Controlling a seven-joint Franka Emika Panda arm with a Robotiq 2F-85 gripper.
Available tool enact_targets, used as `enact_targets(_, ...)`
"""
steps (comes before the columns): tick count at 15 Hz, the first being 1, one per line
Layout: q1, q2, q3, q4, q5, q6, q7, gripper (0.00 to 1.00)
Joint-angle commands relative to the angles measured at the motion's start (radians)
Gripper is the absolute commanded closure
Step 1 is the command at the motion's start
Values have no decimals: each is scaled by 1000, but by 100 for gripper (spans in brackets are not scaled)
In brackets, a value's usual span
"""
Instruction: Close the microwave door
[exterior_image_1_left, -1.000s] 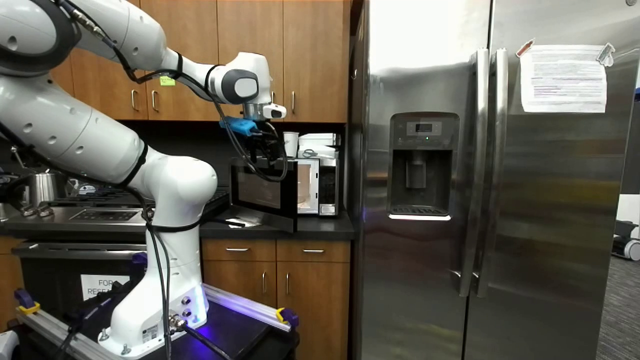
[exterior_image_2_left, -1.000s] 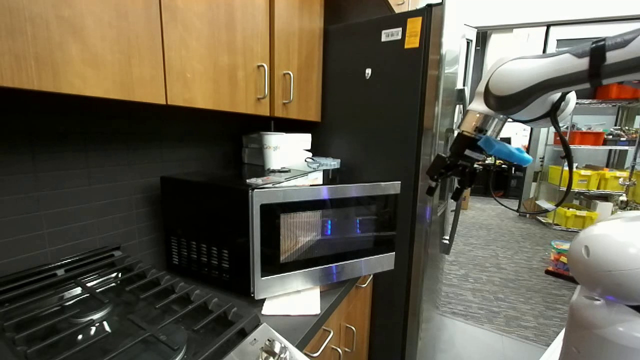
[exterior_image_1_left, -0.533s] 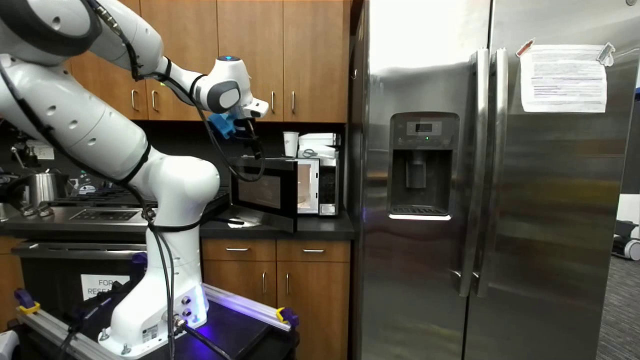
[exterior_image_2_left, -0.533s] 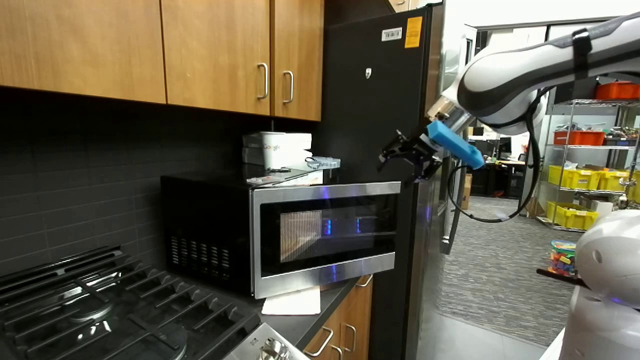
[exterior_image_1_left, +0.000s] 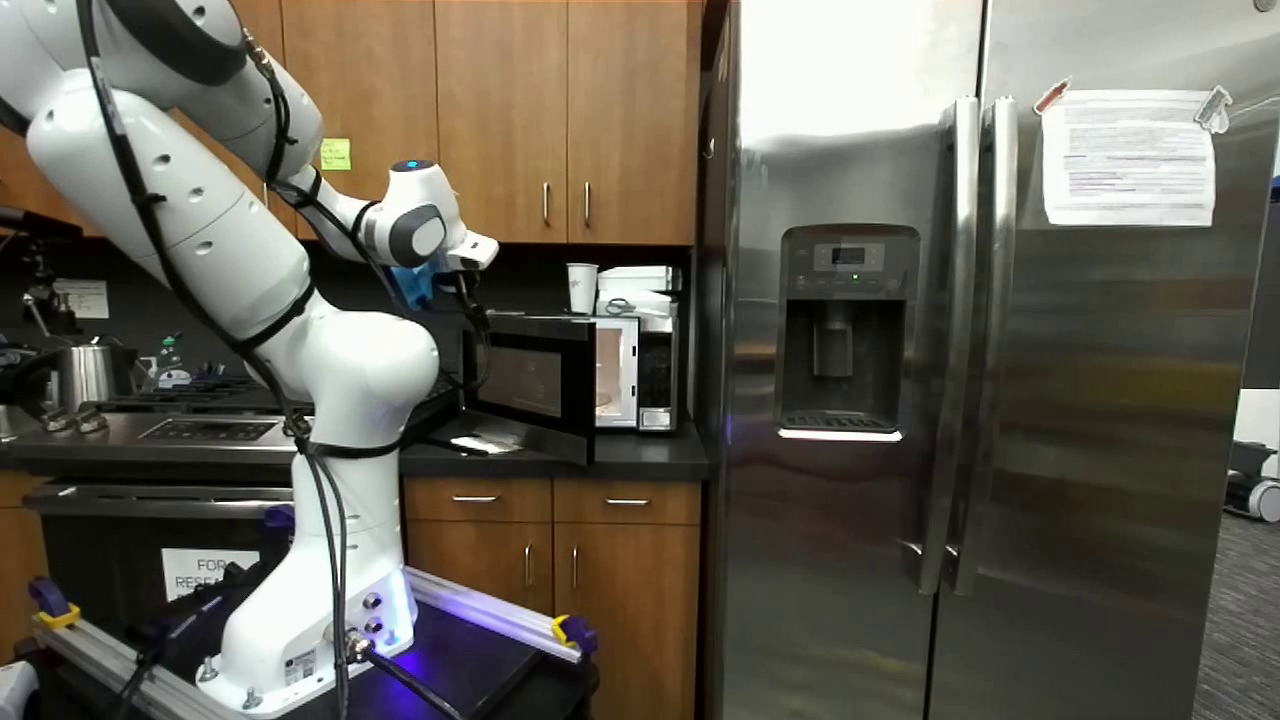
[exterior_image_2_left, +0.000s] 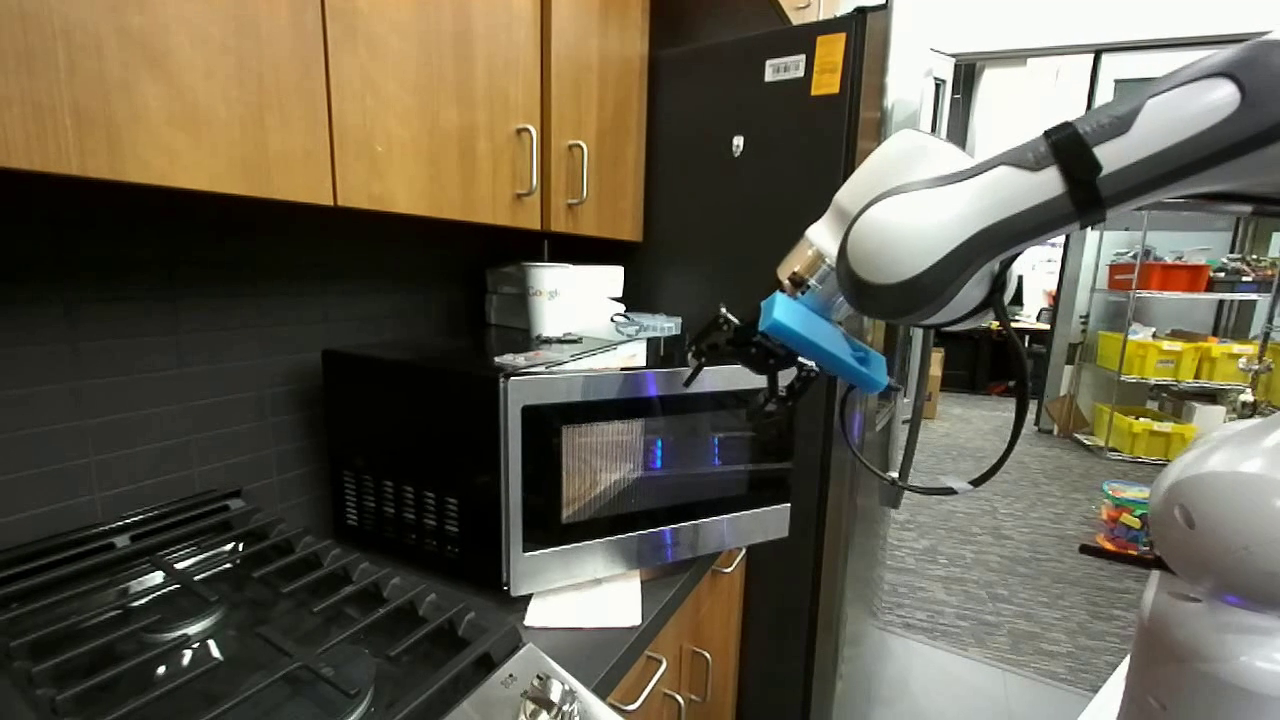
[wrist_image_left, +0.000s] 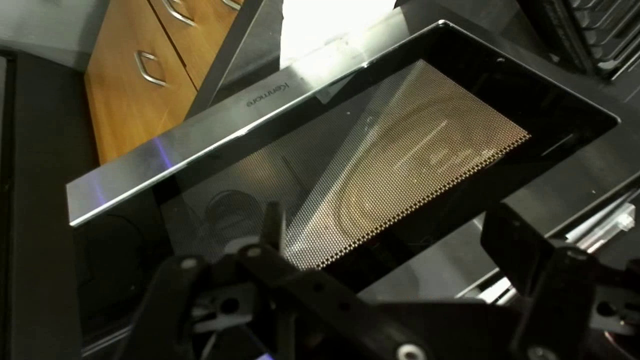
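The microwave door stands swung open on the microwave (exterior_image_1_left: 657, 375); the door's dark window and silver frame show in both exterior views (exterior_image_1_left: 520, 382) (exterior_image_2_left: 650, 480). The lit cavity (exterior_image_1_left: 607, 370) shows beside it. In the wrist view the door's outer face (wrist_image_left: 400, 150) fills most of the picture. My gripper (exterior_image_2_left: 733, 388) is open and empty, tilted, in front of the door's upper free corner in an exterior view. In the wrist view its fingers are wide apart (wrist_image_left: 390, 232) over the door's upper edge. I cannot tell whether it touches the door.
A paper cup (exterior_image_2_left: 548, 300) and white boxes stand on the microwave. The refrigerator (exterior_image_2_left: 740, 220) is close beside it. The stove (exterior_image_2_left: 200, 620) is on the hinge side. Upper cabinets (exterior_image_2_left: 430, 110) hang above. White paper (exterior_image_2_left: 590, 605) lies on the counter under the door.
My gripper has moved over to the microwave door, and has tilted to face it. It stays open. The door has not moved.
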Motion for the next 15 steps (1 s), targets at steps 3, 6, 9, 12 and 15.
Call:
enact_targets(3,-219,-12,243,1,-11,-4,123,0)
enact_targets(6,-325,-17,361,5,0,-22,146,0)
enact_targets(9,-432,-33,466,6,14,-51,163,26)
enact_targets(12,-530,-56,565,9,28,-66,196,46)
enact_targets(15,-598,-78,618,13,46,-83,212,72)
